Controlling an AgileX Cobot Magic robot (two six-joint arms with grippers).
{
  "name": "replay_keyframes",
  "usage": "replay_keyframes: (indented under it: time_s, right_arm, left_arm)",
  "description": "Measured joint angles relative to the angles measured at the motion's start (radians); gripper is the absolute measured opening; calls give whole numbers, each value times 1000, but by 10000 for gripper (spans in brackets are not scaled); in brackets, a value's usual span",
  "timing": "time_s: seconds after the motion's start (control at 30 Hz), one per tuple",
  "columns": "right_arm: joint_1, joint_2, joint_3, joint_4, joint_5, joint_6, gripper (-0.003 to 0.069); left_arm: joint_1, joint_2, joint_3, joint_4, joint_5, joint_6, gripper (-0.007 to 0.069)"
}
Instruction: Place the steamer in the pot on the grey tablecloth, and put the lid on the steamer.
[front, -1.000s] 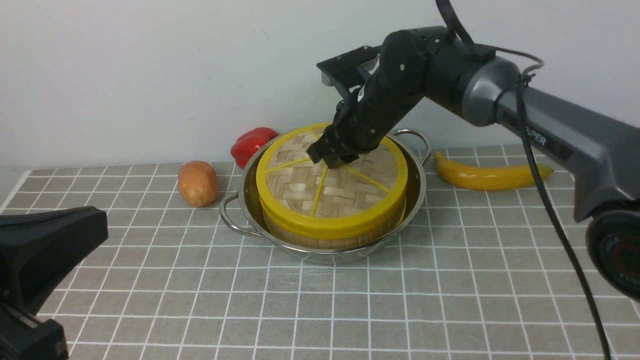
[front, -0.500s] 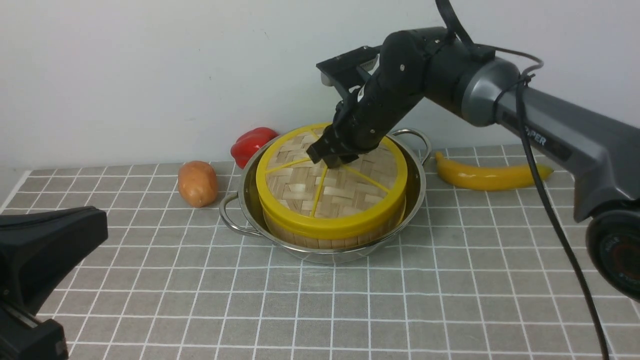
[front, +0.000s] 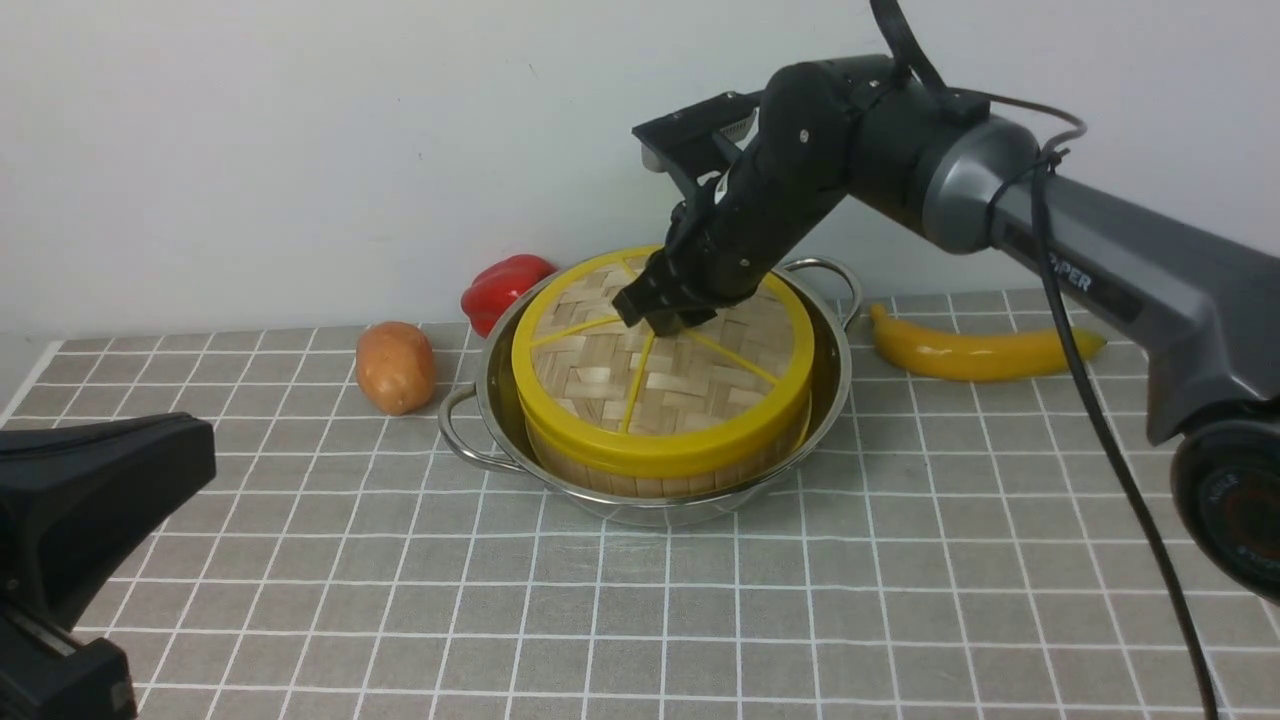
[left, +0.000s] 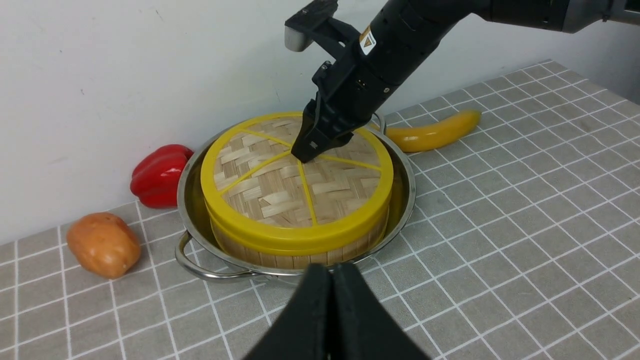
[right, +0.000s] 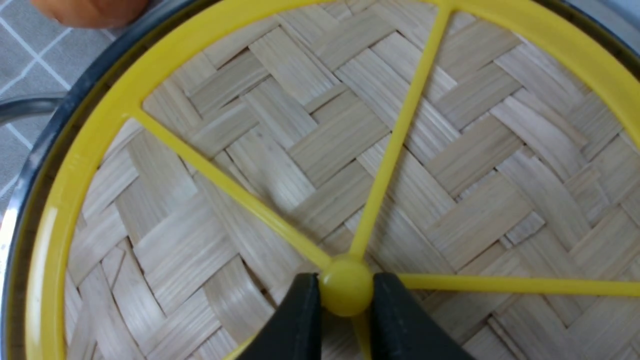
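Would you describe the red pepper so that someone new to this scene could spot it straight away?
Find the wide steel pot on the grey tablecloth, then look beside its rim, toward the wall and the robot's left. There sits the glossy pepper, its bright red unlike the orange-brown potato-like item nearby.

Around the one pot (front: 830, 400) sit three pieces of produce: one potato-like brown item (front: 395, 368) and one red pepper (front: 503, 290) to the left of the pot, one yellow banana-shaped item (front: 985, 345) to its right. Inside the pot there is one steamer (front: 665, 480), and on top of that, one lid (front: 600, 390) with one yellow knob (right: 346, 285). The pot has two handles (front: 462, 440), one on either side. Under the pot lies one grey tablecloth (front: 480, 610).
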Motion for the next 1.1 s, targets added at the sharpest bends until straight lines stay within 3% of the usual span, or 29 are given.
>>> replay_keyframes:
  time_s: [0.1,0.47,0.7,0.93,1.1]
  right_arm:
    - [0,2,0,3,-5,-1,153]
    - [0,5,0,7,-56,-1,323]
    - [0,-16,0,7,-45,-1,337]
    - [0,-201,0,-35,151,-1,337]
    - [0,-356,3,-130,191,4,286]
  left_arm:
    - [0,0,0,0,0,0,-19]
    - [0,0,0,0,1,0,-19]
    - [0,0,0,0,1,0,-19]
    - [0,0,0,10,-3,0,-19]
    - [0,0,0,66,-40,1,-17]
